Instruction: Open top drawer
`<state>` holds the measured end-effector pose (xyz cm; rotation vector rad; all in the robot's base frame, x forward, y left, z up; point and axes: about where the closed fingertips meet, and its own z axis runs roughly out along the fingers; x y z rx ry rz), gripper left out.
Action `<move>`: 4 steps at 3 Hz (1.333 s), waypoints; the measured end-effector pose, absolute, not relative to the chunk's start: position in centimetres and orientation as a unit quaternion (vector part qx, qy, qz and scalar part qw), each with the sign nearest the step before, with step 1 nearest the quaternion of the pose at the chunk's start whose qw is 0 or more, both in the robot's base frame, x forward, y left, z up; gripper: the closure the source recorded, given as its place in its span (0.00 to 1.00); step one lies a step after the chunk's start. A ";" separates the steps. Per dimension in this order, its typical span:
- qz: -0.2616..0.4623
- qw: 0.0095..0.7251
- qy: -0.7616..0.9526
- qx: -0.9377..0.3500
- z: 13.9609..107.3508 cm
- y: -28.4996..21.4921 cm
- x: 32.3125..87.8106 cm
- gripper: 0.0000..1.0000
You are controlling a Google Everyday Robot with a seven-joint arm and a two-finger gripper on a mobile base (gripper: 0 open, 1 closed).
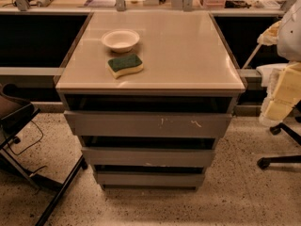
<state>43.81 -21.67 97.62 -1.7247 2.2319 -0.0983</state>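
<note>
The top drawer (148, 125) is the widest grey flat front just under the beige cabinet top (188, 46), with white scratch marks right of centre. A dark gap shows above it, and none of its interior is visible. Two narrower grey drawer fronts (148, 157) sit below it. My arm with the gripper (277, 102) is at the right edge of the view, right of the cabinet and apart from the drawer.
A white bowl (120, 40) and a green-and-yellow sponge (125, 65) lie on the cabinet top. A dark chair with thin legs (19, 121) stands at the left. An office chair base (282, 145) is at the right. The floor is speckled.
</note>
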 end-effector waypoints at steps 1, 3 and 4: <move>-0.034 0.159 0.781 -0.603 97.6 -21.7 43.8 0.00; 0.010 0.177 0.787 -0.591 89.5 -21.1 44.6 0.00; 0.017 0.182 0.792 -0.582 84.4 -20.7 47.9 0.00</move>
